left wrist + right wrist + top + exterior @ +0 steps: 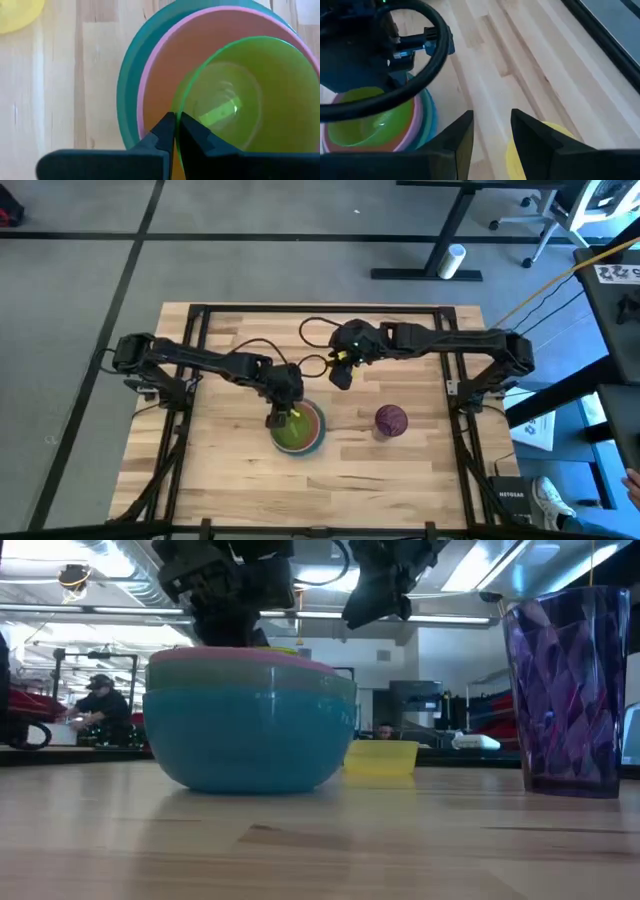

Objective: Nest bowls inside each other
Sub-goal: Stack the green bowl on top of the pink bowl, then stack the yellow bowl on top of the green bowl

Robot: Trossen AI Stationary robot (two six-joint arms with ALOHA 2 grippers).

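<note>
Altogether four nested bowls (150, 75), one yellow bowl (381, 757).

A light wooden table (400, 470) framed in black rails stands on a grey floor. A purple faceted tumbler (567, 690) stands upright on it. A white cylinder (455, 262) lies on the floor beside a desk's black leg. In the room behind, a seated person in a cap (100, 705) leans forward.

We see lab or workshop: wooden bench (400, 470) on grey floor (80, 280), office chair (545, 215), perhaps monitors (415, 700), person (100, 705) working behind.
</note>
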